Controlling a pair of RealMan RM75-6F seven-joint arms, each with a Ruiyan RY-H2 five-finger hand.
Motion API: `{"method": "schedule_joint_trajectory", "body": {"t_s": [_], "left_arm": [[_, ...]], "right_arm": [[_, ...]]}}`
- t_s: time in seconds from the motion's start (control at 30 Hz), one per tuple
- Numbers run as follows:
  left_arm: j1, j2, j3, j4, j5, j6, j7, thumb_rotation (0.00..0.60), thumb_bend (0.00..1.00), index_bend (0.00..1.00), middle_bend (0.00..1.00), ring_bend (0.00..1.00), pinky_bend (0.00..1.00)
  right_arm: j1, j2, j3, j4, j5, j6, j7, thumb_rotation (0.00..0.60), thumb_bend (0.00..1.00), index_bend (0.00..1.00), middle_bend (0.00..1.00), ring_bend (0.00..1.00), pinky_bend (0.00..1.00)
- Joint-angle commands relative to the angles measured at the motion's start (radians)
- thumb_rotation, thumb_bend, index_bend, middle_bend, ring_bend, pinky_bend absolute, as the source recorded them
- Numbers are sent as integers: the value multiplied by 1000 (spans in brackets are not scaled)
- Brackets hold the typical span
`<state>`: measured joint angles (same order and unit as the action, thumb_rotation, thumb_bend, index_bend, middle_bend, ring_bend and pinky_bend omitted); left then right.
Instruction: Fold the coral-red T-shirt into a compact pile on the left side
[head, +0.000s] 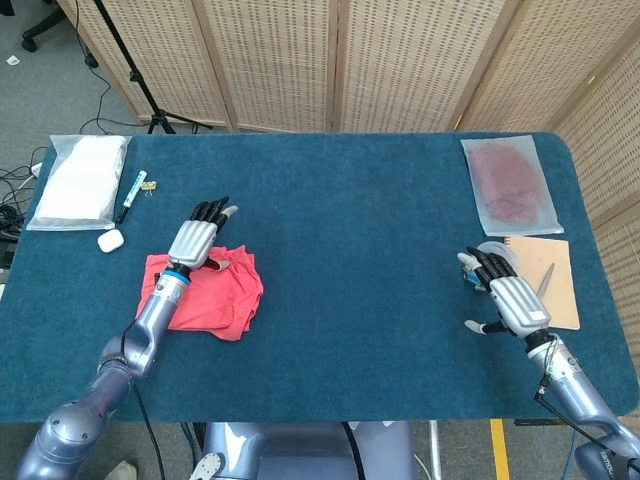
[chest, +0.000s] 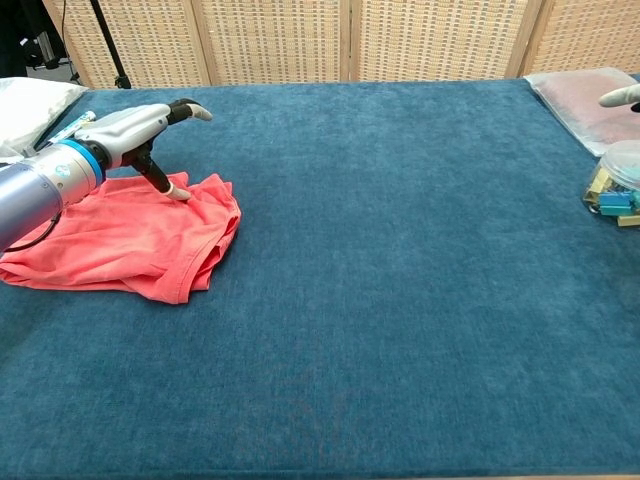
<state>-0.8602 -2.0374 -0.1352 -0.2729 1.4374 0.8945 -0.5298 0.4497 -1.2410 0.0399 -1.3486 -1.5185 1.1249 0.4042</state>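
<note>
Blue carpeted table (head: 350, 200) bearing crumpled coral-red cotton T-shirt (head: 215, 298), bunched at left side. Left hand (head: 196, 238) over shirt's far edge, fingers spread, thumb tip touching cloth, gripping nothing. Right hand (head: 510, 298) well apart at right, fingers apart, empty, beside clear round plastic tub (chest: 622, 175).

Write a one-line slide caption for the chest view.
The left robot hand rests its thumb on the folded coral-red T-shirt at the left of the blue table.

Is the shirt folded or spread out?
Folded: the shirt lies bunched in a small layered pile, edges doubled over, under the left hand.
</note>
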Motion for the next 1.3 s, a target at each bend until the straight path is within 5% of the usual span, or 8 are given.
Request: {"method": "schedule_joint_trajectory", "body": {"t_s": [0.03,0.33,0.67,0.83,1.07,1.3], "left_arm": [[-2,0,-3,2,-4,-2,-4,600,0,0,0,0,0],[18,37,-16,-22,-14,66,-27,600,0,0,0,0,0],[80,182,-40,-213,-26,209,-4,600,0,0,0,0,0],[173,336,-29,-446,-11,347,69,600,0,0,0,0,0],[372,639,21,-936,-39,487,299,600,0,0,0,0,0],[536,762,96,-1165,-84,574,451,600,0,0,0,0,0]], "right_arm": [[0,0,-1,0,-1,0,0,600,144,0,0,0,0],[0,1,-2,-4,-6,2,-1,600,146,0,0,0,0],[-7,12,-3,-23,-19,26,-8,600,145,0,0,0,0],[-16,18,1,-32,-21,50,-22,600,137,0,0,0,0],[-38,12,22,-36,-11,108,-101,600,22,0,0,0,0],[-67,-37,61,3,27,192,-300,600,0,0,0,0,0]]}}
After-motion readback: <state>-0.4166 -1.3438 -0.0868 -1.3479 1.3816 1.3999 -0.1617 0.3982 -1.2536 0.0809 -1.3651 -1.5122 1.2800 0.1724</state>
